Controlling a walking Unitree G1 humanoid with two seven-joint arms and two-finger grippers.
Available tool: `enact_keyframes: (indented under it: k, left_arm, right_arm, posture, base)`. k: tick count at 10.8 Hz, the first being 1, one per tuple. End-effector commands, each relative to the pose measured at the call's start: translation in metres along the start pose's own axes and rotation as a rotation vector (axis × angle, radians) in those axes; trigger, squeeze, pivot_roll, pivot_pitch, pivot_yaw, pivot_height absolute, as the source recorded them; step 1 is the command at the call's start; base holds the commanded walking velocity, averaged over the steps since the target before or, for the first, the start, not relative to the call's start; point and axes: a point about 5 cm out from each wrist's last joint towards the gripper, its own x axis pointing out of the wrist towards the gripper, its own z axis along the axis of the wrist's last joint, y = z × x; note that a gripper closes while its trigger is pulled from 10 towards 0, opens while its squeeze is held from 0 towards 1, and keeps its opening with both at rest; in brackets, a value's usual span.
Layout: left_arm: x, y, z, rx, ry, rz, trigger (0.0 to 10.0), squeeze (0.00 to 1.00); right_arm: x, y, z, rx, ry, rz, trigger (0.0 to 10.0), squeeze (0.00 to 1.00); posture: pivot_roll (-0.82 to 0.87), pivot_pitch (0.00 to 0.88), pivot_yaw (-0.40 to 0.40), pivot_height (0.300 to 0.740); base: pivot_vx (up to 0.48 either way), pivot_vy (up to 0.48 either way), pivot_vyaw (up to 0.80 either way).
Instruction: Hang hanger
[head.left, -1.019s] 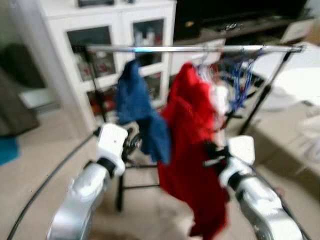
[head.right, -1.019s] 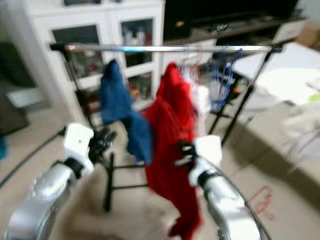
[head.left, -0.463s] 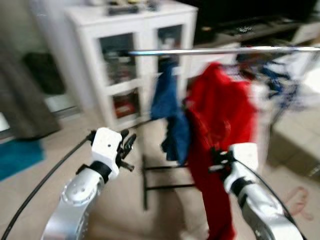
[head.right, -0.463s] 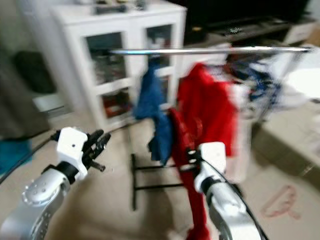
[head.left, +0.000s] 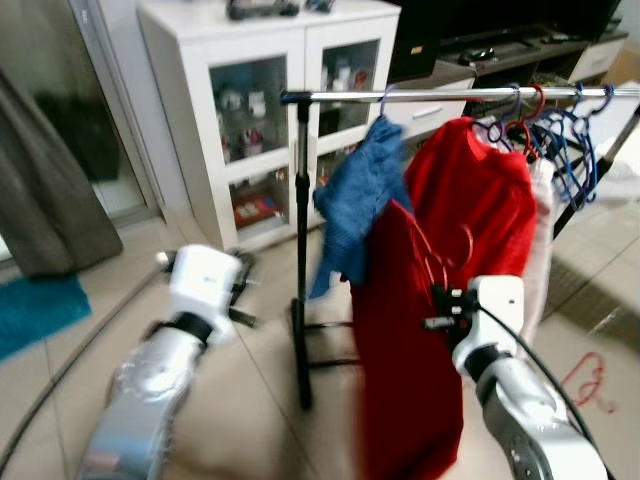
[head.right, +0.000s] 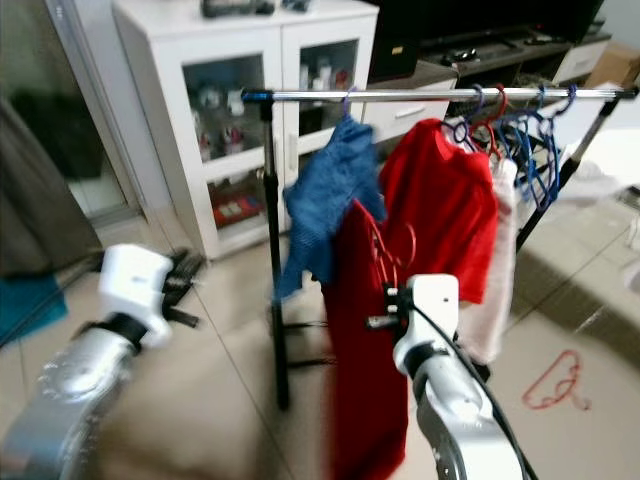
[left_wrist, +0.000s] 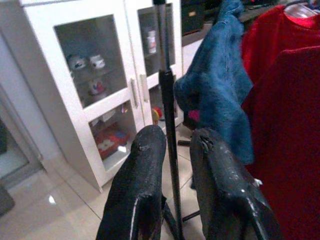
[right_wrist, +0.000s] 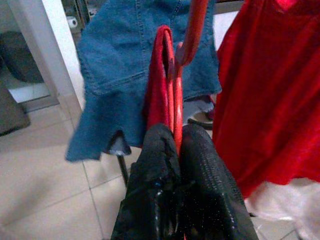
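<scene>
On my far left a grey curtain (head.left: 50, 190) hangs beside a white cabinet (head.left: 250, 120) with glass doors. My left gripper (left_wrist: 172, 150) is raised in front of me, empty, its two black fingers (left_wrist: 142, 180) a narrow gap apart; along them I see the black upright post (head.left: 302, 250) of the clothes rack. That arm is blurred in the head views, so I place it only roughly, low and left of the post.

The silver rail (head.left: 450, 95) runs rightward from the top of the post. On it hangs a blue denim garment (head.left: 360, 205), then a red shirt (head.left: 480, 210), then a bunch of blue and red hangers (head.left: 550, 125) with something white (head.left: 541, 250) below them.

My right gripper (right_wrist: 177, 145) is clamped tight on a red hanger (right_wrist: 175, 85) carrying a red garment (head.left: 405, 350). I hold it below the rail, in front of the hung red shirt and just right of the denim; its hook is not on the rail. A red hanger (head.left: 590, 380) lies on the tiled floor (head.left: 90, 350) to my right.
</scene>
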Motion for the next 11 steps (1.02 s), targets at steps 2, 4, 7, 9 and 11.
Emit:
enact_keyframes:
  k: [2,4,7,9,11]
  left_arm:
    - [-0.001,-0.004,0.001,-0.009,-0.002,0.011,10.0,0.00]
    - [-0.002,-0.004,0.005,-0.041,-0.030,0.014,10.0,0.00]
    - [-0.002,-0.004,0.007,-0.045,-0.037,-0.005,10.0,0.00]
    - [-0.002,-0.004,0.008,-0.036,-0.039,-0.027,10.0,0.00]
    - [-0.004,-0.007,0.010,-0.034,-0.047,-0.061,10.0,0.00]
  right_arm:
    - [0.003,-0.004,0.011,-0.100,-0.040,-0.018,10.0,0.00]
    - [0.008,-0.005,0.018,-0.057,-0.072,0.000,10.0,0.00]
    - [0.012,0.000,0.019,-0.077,-0.072,0.039,10.0,0.00]
    - [0.014,0.002,0.020,-0.071,-0.076,0.042,10.0,0.00]
    - [0.015,0.007,0.019,-0.081,-0.072,0.088,10.0,0.00]
  posture:
    - [0.10,0.012,-0.057,0.740]
    - [0.11,0.016,-0.065,0.740]
    - [0.10,0.019,-0.061,0.740]
    - [0.11,0.020,-0.060,0.740]
    - [0.11,0.021,-0.060,0.740]
  base:
    - [0.000,0.000,0.00]
    - [0.148,0.000,0.00]
    - [0.330,0.000,-0.27]
    - [0.349,0.000,0.00]
    - [0.349,0.000,0.00]
